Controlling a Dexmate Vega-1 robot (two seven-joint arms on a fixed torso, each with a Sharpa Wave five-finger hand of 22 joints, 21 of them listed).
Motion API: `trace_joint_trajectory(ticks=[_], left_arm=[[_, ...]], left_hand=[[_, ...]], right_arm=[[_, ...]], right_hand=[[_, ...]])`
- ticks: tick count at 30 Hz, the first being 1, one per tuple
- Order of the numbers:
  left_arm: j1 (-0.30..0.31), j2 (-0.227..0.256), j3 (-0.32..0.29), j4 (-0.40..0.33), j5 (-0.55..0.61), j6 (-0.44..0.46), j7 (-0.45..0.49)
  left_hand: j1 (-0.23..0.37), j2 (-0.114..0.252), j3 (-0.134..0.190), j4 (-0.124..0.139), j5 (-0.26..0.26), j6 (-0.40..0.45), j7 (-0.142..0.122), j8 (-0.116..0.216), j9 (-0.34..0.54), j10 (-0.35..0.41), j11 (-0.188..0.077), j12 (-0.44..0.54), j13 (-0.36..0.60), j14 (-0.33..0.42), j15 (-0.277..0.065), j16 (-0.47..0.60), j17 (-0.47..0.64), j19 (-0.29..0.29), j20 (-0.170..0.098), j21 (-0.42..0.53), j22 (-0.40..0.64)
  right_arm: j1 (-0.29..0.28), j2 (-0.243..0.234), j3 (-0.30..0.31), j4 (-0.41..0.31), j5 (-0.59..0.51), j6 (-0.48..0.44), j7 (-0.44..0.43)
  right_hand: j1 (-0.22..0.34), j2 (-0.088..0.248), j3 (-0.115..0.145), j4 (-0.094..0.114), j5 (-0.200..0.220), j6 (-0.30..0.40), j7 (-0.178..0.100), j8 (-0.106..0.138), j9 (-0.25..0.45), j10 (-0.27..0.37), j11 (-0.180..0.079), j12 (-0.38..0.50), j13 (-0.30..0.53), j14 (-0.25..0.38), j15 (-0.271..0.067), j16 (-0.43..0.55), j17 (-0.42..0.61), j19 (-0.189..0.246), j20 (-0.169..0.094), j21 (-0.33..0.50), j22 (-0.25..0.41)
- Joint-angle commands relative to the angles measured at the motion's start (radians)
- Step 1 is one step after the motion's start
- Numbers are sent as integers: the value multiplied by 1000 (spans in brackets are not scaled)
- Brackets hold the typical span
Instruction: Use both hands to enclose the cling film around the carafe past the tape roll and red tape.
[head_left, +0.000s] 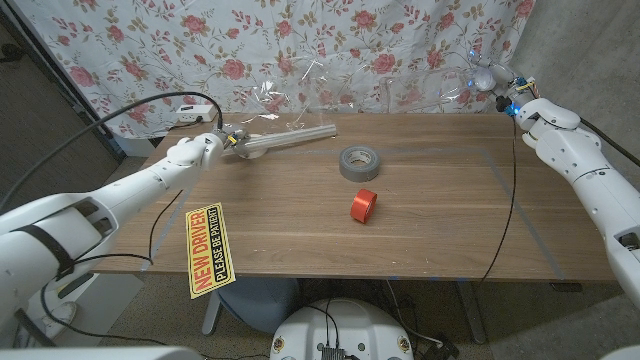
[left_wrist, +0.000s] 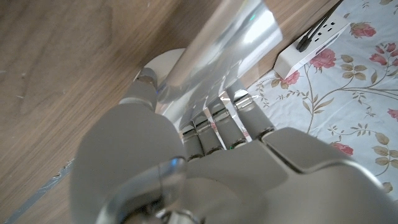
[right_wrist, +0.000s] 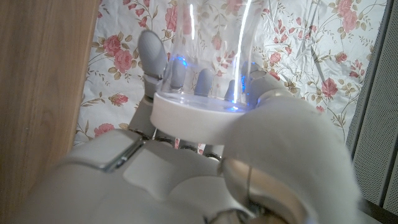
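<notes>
While only the right arm is raised over the far edge of the wooden desk, the items run as follows, each placed relative to the grey tape roll.

Left hand: far to the roll's left, near the desk's back edge; fingers closed around one end of the cling film roll, a glossy silvery tube whose long axis points from the hand toward the tape roll. A crinkled clear sheet of film rises behind it.

Yellow "NEW DRIVER" sign: left of and nearer than the roll, hanging at the desk's front edge.

Red tape: small ring standing on edge, just in front of the roll.

Right hand: far right of the roll, above the desk's back corner; fingers wrapped on the carafe, clear glass with a white collar.

Judgement: film and carafe lie well apart, the tape roll between them; the two hands must converge behind it.
</notes>
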Motion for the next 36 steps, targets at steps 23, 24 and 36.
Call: trace_joint_trajectory(ticks=[23, 24, 36], left_arm=[[119, 19, -70, -39, -54, -70, 332], [123, 20, -81, -37, -81, -93, 331], [155, 13, -101, -58, -59, -64, 453]], left_hand=[[297, 39, -198, 36, 77, -8, -49, 449, 611, 35, -4, 552, 669, 229, -19, 431, 406, -116, -66, 559, 251], [298, 40, -201, 35, 75, -5, -51, 458, 621, 42, -4, 562, 670, 233, -20, 437, 406, -109, -74, 575, 254], [361, 13, -217, 22, 8, -18, -70, 542, 743, 86, 1, 784, 688, 375, -24, 541, 456, 48, -167, 815, 248]], right_arm=[[-4, 11, 7, 22, 11, 14, 3], [-3, 11, 7, 22, 10, 14, 2], [-6, 10, 10, 12, 11, 14, -5]], right_hand=[[141, 157, 8, -1, -2, 23, 24, -1, 3, 90, -100, 10, -1, 307, -390, 247, 5, -54, -140, 3, 1], [140, 157, 8, -1, -2, 24, 25, -1, 2, 93, -98, 9, -5, 308, -390, 247, 5, -54, -140, 4, 2], [139, 158, 9, 0, -2, 21, 25, -2, 2, 90, -100, 12, -2, 307, -390, 247, 5, -55, -140, 4, 1]])
